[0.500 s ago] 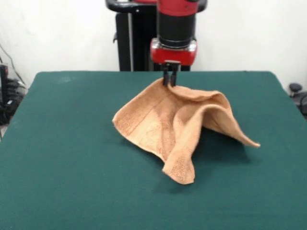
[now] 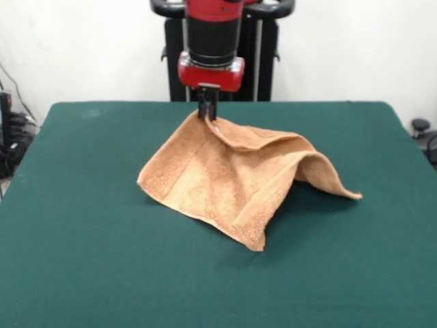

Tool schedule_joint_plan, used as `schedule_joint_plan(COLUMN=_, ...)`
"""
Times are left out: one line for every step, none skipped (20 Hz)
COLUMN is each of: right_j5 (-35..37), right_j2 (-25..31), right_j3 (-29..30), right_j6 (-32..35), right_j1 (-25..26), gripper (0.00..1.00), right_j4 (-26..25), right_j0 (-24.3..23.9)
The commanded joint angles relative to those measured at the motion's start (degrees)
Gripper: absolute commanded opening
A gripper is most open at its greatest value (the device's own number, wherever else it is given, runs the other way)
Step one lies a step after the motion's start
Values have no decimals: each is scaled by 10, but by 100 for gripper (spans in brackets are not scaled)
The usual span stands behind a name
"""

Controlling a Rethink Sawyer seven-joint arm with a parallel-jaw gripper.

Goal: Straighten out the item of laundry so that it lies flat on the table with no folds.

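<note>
The orange-tan terry towel [image 2: 225, 174] hangs tent-like from one raised corner over the green table [image 2: 82, 246]. My gripper [image 2: 207, 115] comes down from the red and black arm at the top and is shut on that raised corner. The towel's lower edges rest on the cloth: one corner at the left, one at the front, one stretched out to the right. A fold runs from the held corner toward the right corner. A woven border band shows along the left edge. The white label shows just below the held corner.
The black pedestal [image 2: 177, 61] stands behind the table's far edge. Cables and dark equipment [image 2: 10, 137] lie off the left side, and a dark object [image 2: 423, 133] sits off the right edge.
My gripper has moved left with the towel corner in it. The towel has been dragged left and spread wider, and its front hanging fold now lies lower on the table.
</note>
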Motion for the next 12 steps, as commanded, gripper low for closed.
schedule_joint_plan(right_j5=70, right_j2=39, right_j3=-2, right_j6=16, right_j1=-9, gripper=0, right_j4=-35, right_j0=-10)
schedule_joint_plan(right_j5=75, right_j2=42, right_j3=3, right_j6=16, right_j1=-15, gripper=0, right_j4=-37, right_j0=-14)
schedule_joint_plan(right_j5=79, right_j2=45, right_j3=9, right_j6=15, right_j1=-22, gripper=0, right_j4=-38, right_j0=-18)
schedule_joint_plan(right_j5=82, right_j2=47, right_j3=13, right_j6=16, right_j1=-26, gripper=0, right_j4=-40, right_j0=-21)
schedule_joint_plan(right_j5=86, right_j2=48, right_j3=18, right_j6=16, right_j1=-29, gripper=0, right_j4=-41, right_j0=-25)
schedule_joint_plan(right_j5=86, right_j2=48, right_j3=22, right_j6=20, right_j1=-30, gripper=0, right_j4=-43, right_j0=-26)
schedule_joint_plan(right_j5=77, right_j2=50, right_j3=28, right_j6=27, right_j1=-23, gripper=0, right_j4=-44, right_j0=-27)
schedule_joint_plan(right_j5=72, right_j2=52, right_j3=33, right_j6=33, right_j1=-20, gripper=0, right_j4=-45, right_j0=-29)
schedule_joint_plan(right_j5=63, right_j2=52, right_j3=39, right_j6=41, right_j1=-14, gripper=0, right_j4=-46, right_j0=-27)
schedule_joint_plan(right_j5=59, right_j2=52, right_j3=41, right_j6=43, right_j1=-13, gripper=0, right_j4=-47, right_j0=-26)
schedule_joint_plan(right_j5=54, right_j2=52, right_j3=43, right_j6=46, right_j1=-13, gripper=0, right_j4=-49, right_j0=-26)
schedule_joint_plan(right_j5=53, right_j2=54, right_j3=44, right_j6=46, right_j1=-11, gripper=0, right_j4=-50, right_j0=-27)
